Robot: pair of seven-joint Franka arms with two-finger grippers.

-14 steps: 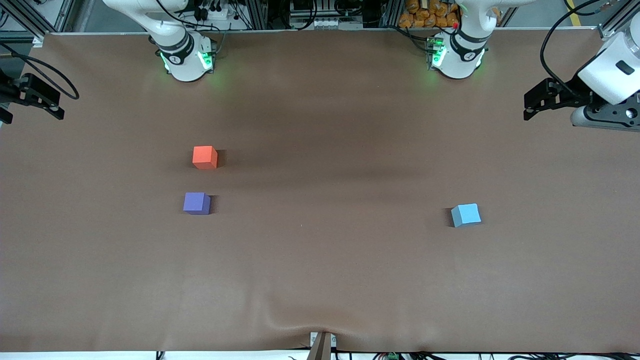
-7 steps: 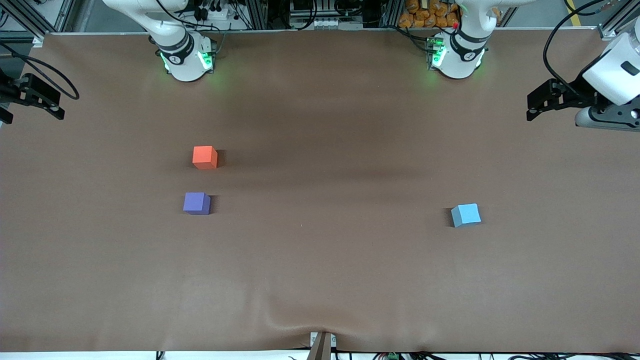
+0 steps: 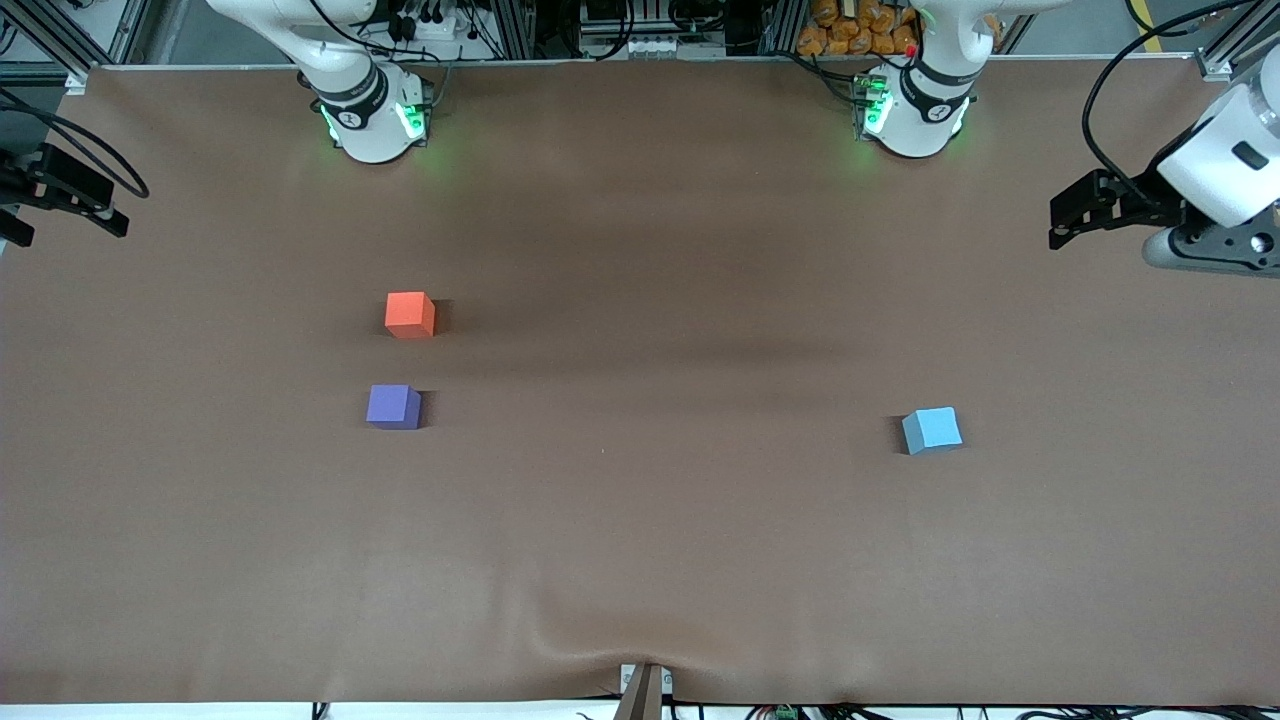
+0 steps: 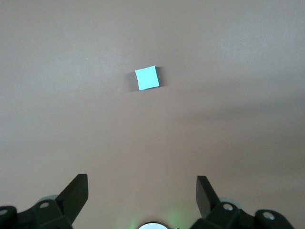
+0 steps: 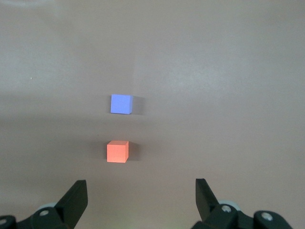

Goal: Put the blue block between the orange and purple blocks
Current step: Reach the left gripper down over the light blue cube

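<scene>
Light sky-blue matte cube (image 3: 932,430) sits alone twd left arm's end. Bright orange-red matte cube (image 3: 409,314) and violet-purple matte cube (image 3: 393,407) near each other, apart. Left gripper (image 4: 142,193) and right gripper (image 5: 140,196): both spread, empty, up over table ends.

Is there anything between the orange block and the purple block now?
No. Between the orange block and the purple block only bare table shows, in front and right wrist views.

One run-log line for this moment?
blue block: untouched, left arm's end | orange block, purple block: apart, gap unfilled | left pincer: open, raised | right pincer: open, waiting
</scene>
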